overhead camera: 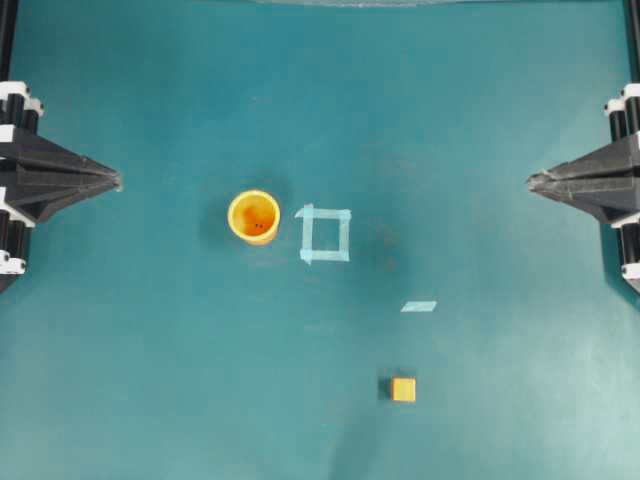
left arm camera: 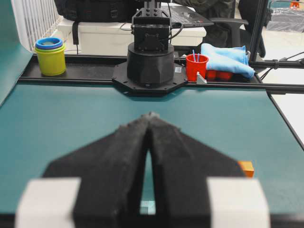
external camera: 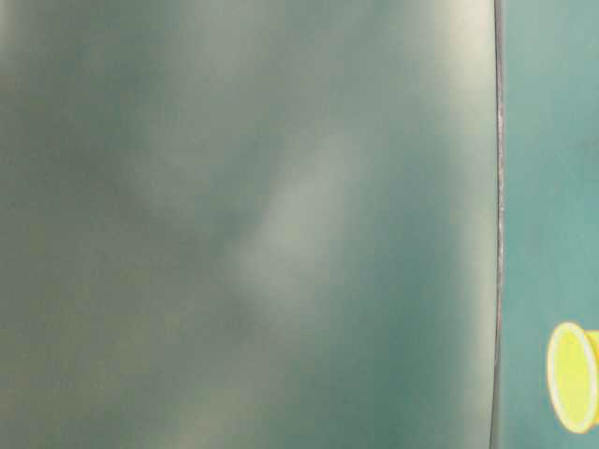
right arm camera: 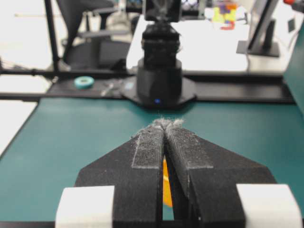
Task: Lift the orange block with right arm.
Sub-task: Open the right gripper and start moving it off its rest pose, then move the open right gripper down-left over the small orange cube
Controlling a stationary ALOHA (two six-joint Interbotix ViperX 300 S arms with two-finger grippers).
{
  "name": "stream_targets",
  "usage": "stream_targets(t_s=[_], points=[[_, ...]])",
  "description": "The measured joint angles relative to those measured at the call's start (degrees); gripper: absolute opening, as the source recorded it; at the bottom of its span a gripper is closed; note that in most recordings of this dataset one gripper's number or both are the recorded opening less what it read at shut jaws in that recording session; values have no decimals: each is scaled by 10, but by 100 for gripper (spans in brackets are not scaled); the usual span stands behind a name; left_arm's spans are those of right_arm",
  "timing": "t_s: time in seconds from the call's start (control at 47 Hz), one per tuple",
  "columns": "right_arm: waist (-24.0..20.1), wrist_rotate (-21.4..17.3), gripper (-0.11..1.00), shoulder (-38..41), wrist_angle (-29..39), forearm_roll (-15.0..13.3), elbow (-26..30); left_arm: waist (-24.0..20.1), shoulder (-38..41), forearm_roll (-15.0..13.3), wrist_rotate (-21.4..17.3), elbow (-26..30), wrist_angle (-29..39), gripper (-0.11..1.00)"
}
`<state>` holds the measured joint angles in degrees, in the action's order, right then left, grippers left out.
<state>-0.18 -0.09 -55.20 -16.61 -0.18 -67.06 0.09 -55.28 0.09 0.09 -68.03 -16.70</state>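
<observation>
Our right gripper (overhead camera: 532, 181) is held well above the table near its edge, jaws pressed together and empty, parked before any reach. The orange block (overhead camera: 403, 389) lies well apart, ahead and off to one side.

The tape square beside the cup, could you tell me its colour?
Pale blue tape square, clearest in the overhead view.

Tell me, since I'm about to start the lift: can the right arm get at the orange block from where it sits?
Probably yes. The orange block lies alone on the teal table, apart from the cup and the tape square. Nothing stands between it and the right gripper, which is shut and must open first.
</observation>
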Motion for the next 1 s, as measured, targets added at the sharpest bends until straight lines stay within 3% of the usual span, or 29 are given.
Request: stream_targets(t_s=[0.085,0.234,0.532,0.681,0.808,1.0], points=[[0,-6,0,4,11,1,0,1,-1,1,4,4,45,0],[0,-14,0,32,94,1,25,2,-4,2,11,12,115,0],[0,-48,3,101,216,1,100,2,-8,2,11,14,135,0],[-1,-59,23,132,231,2,120,2,-8,2,11,14,135,0],[-1,-71,49,149,233,2,133,2,-8,2,11,14,135,0],[-4,-96,64,176,245,1,151,2,-8,2,11,14,135,0]])
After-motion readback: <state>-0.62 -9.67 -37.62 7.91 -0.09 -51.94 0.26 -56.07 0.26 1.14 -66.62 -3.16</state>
